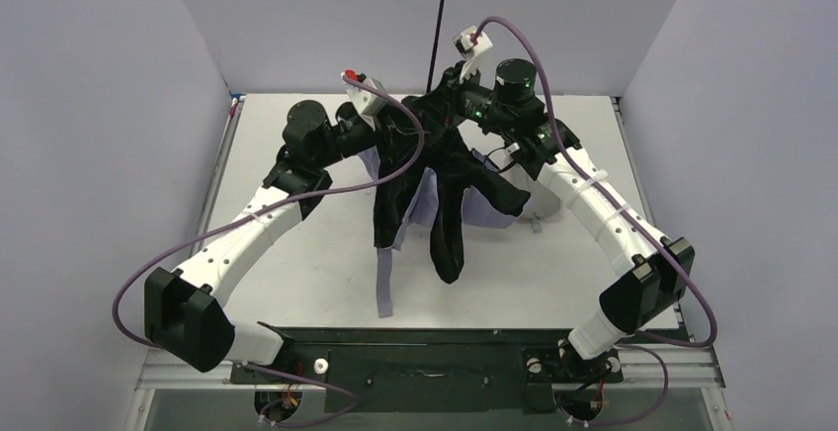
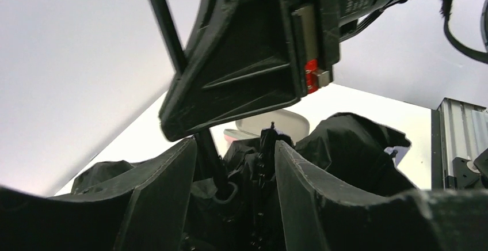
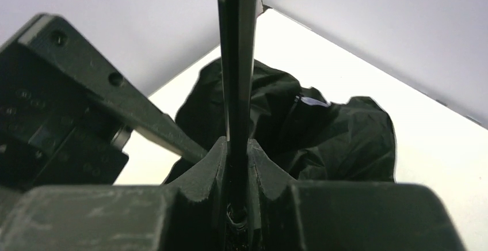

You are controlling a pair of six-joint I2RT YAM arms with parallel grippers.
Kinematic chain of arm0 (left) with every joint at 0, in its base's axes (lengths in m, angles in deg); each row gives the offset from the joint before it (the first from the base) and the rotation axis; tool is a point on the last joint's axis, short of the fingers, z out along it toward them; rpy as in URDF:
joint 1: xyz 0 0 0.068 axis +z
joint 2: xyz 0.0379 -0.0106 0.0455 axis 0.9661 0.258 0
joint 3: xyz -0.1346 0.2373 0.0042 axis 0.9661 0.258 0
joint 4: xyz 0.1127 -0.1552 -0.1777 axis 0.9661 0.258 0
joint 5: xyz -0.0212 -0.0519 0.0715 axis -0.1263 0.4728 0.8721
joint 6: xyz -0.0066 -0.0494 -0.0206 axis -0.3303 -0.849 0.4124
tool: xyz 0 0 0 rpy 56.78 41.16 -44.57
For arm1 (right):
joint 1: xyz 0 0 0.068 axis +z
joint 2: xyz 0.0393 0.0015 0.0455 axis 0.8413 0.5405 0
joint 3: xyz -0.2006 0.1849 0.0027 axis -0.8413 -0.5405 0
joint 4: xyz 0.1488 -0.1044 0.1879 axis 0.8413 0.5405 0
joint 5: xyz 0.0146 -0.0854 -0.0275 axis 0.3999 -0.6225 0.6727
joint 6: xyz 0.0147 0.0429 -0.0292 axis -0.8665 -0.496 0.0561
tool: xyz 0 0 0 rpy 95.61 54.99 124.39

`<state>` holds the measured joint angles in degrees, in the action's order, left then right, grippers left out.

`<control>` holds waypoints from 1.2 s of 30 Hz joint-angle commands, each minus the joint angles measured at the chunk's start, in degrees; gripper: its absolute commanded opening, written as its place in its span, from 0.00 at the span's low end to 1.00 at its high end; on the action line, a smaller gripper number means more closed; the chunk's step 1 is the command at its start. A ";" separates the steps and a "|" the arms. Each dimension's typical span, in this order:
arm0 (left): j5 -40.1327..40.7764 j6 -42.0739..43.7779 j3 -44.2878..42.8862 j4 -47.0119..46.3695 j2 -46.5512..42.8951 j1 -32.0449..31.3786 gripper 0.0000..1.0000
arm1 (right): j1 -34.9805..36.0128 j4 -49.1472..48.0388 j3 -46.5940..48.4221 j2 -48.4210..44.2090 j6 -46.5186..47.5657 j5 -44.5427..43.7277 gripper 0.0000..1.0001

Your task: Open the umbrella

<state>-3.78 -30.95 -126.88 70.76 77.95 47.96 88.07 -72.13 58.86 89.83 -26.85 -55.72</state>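
**Umbrella upright betw. the two arms, canopy slack**

**Top view:** the umbrella point(image 1: 395, 184) sits mid-frame. Its thin black shaft point(image 1: 438, 16) runs up out of the top edge. The canopy point(image 1: 450, 233) droops below in limp black folds w/ pale lavender showing betw. them. R fingers point(image 1: 450, 88) reach from the right to the shaft, just above the canopy's top. L fingers point(image 1: 395, 120) reach from the left to the canopy's top. Too small here to judge either grip. White surface point(image 1: 326, 283) lies underneath, w/ plain pale walls point(image 1: 99, 105) at left, back and right.

**Left wrist view:** L fingers point(image 2: 161, 199) stand apart at frame bottom, w/ the shaft's lower end and bunched black fabric betw. them. Can't tell whether they press on it. R fingers point(image 2: 241, 72) fill upper centre, just above, at the shaft point(image 2: 164, 21), which leans to the upper left.

**Right wrist view:** R fingers point(image 3: 198, 176) are clamped tight on the shaft point(image 3: 236, 61), which rises straight up frame centre. One of the L fingers point(image 3: 132, 113) slants in from the left, its tip just beside them. The black canopy point(image 3: 322, 136) is heaped behind, right of centre. White surface point(image 3: 437, 170) and pale walls point(image 3: 374, 21) show beyond.
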 commanded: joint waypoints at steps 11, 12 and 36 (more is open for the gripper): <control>13.55 3.14 0.86 -1.98 1.04 -4.37 0.47 | 0.53 -11.71 -2.69 -8.55 -5.92 -3.90 0.00; 14.62 3.40 1.00 -1.98 0.92 -4.37 0.47 | 0.62 -11.47 -3.01 -9.06 -5.22 -3.91 0.00; 8.32 4.50 1.47 -7.30 1.28 -7.01 0.00 | 1.49 -10.96 -5.88 -8.71 -5.03 -0.52 0.44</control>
<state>7.33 -26.10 -125.39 69.16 79.81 41.57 88.88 -77.94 53.16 83.08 -31.68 -57.99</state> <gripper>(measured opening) 0.068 0.318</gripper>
